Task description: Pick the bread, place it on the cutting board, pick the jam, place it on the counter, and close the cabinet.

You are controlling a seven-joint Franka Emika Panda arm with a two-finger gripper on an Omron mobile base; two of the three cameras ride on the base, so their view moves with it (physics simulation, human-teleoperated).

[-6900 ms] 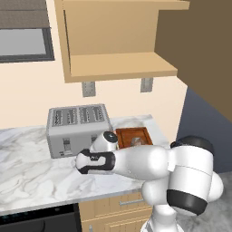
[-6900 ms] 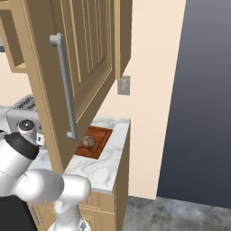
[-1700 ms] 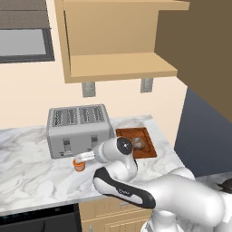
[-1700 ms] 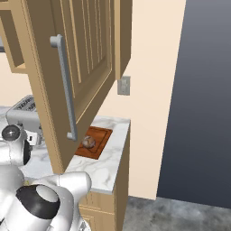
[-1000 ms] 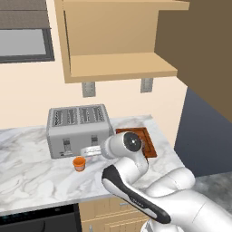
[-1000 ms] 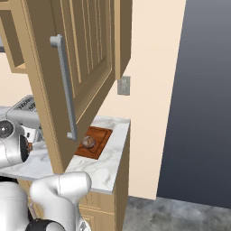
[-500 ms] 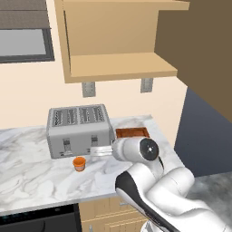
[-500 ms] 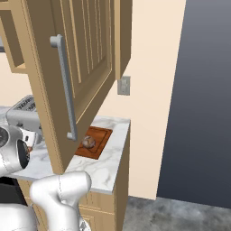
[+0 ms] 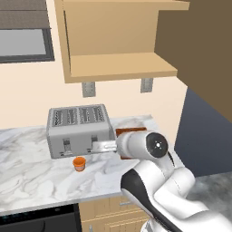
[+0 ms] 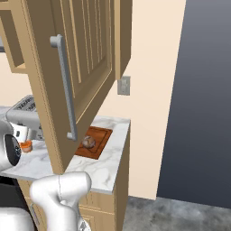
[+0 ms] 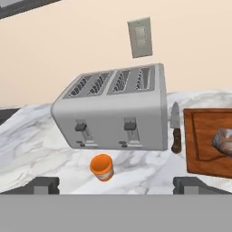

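The jam (image 9: 79,163) stands upright on the counter (image 9: 31,181) in front of the toaster, free of any grip; it also shows as the jam (image 11: 102,167) and the jam (image 10: 26,145). My gripper (image 9: 96,146) hovers just right of and above it, open and holding nothing, with the gripper (image 11: 117,185) fingertips wide apart. The bread (image 10: 88,142) lies on the cutting board (image 10: 100,143) at the counter's right end, seen also as the bread (image 11: 224,141) on the cutting board (image 11: 201,154). The cabinet (image 9: 118,68) is open, its shelf bare, its door (image 10: 85,67) swung out with the bar handle (image 10: 63,85).
A silver toaster (image 9: 79,130) stands behind the jam. A knife (image 11: 176,129) lies between the toaster and the cutting board. The open door (image 9: 199,54) hangs over the counter's right end. A wall outlet (image 11: 139,37) sits above the toaster.
My arm has drawn back to the right, away from the jam, with the gripper still open. The jam stays where it stood on the counter.
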